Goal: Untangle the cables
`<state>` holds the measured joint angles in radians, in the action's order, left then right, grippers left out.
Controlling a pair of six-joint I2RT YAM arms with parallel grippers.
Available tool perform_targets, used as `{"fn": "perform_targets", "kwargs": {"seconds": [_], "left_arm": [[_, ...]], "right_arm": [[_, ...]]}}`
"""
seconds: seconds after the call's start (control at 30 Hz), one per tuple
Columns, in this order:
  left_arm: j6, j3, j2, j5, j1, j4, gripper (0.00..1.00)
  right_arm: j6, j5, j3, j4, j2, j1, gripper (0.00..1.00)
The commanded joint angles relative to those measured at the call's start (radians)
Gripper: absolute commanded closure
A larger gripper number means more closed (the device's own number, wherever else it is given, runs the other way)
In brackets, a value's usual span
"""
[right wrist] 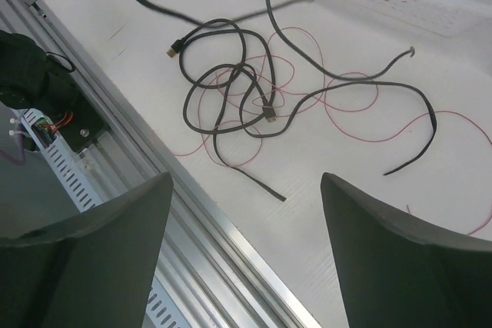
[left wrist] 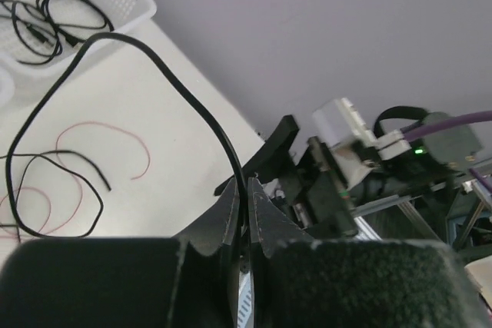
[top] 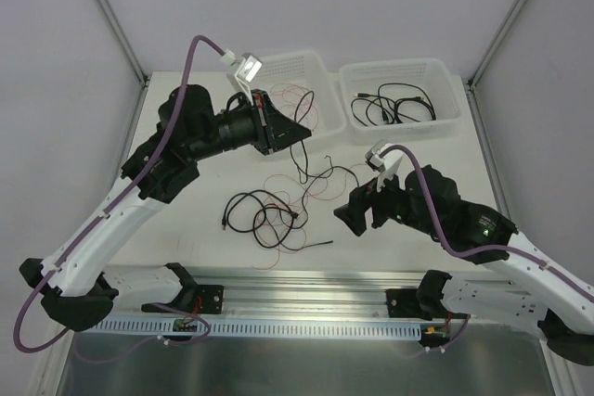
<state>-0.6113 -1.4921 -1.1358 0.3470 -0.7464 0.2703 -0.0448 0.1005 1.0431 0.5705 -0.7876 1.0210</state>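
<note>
Left gripper (left wrist: 247,190) pinches a black cable (left wrist: 196,109) aloft, apparently to draw it from the tangle (right wrist: 231,105), right gripper (right wrist: 246,197) hovering spread nearby

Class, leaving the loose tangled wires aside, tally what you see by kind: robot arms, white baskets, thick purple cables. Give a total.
Robot arms: 2, the left arm and the right arm
White baskets: 2, the left basket and the right basket
Thick purple cables: 2, left arm's cable and right arm's cable
Total: 6

The left gripper (top: 302,133), arm stretched forward, pinches a cable (left wrist: 178,86), while the right gripper (top: 364,215) hovers, jaws spread wide.
</note>
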Motion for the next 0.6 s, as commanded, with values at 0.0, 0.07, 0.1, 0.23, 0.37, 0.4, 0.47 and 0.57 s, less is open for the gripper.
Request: {"fn": "perform_targets", "kwargs": {"seconds": [0.0, 0.07, 0.1, 0.23, 0.37, 0.4, 0.47, 0.57], "left_arm": [[0.060, 0.050, -0.013, 0.004, -0.008, 0.010, 1.00], [0.105, 0.078, -0.004, 0.000, -0.013, 0.009, 1.00], [0.120, 0.087, 0.007, -0.003, -0.016, 0.010, 1.00], [0.200, 0.163, 0.039, -0.066, -0.030, 0.009, 1.00], [0.252, 0.240, 0.056, -0.132, -0.073, 0.009, 1.00], [0.257, 0.250, 0.056, -0.138, -0.099, 0.009, 1.00], [0.277, 0.266, 0.057, -0.179, -0.129, 0.009, 1.00], [0.269, 0.267, 0.057, -0.221, -0.169, 0.007, 1.00]], "right_arm": [[-0.036, -0.050, 0.023, -0.060, 0.017, 0.001, 0.15], [-0.041, -0.035, 0.014, -0.072, 0.010, 0.002, 0.07], [-0.041, -0.032, 0.002, -0.081, 0.008, 0.001, 0.05], [-0.018, -0.073, -0.047, -0.176, -0.013, 0.001, 0.00], [0.013, -0.132, -0.100, -0.260, -0.064, 0.001, 0.03], [0.022, -0.152, -0.106, -0.276, -0.074, 0.001, 0.03], [0.036, -0.163, -0.126, -0.331, -0.099, 0.001, 0.03], [0.069, -0.170, -0.144, -0.400, -0.128, 0.002, 0.03]]}}
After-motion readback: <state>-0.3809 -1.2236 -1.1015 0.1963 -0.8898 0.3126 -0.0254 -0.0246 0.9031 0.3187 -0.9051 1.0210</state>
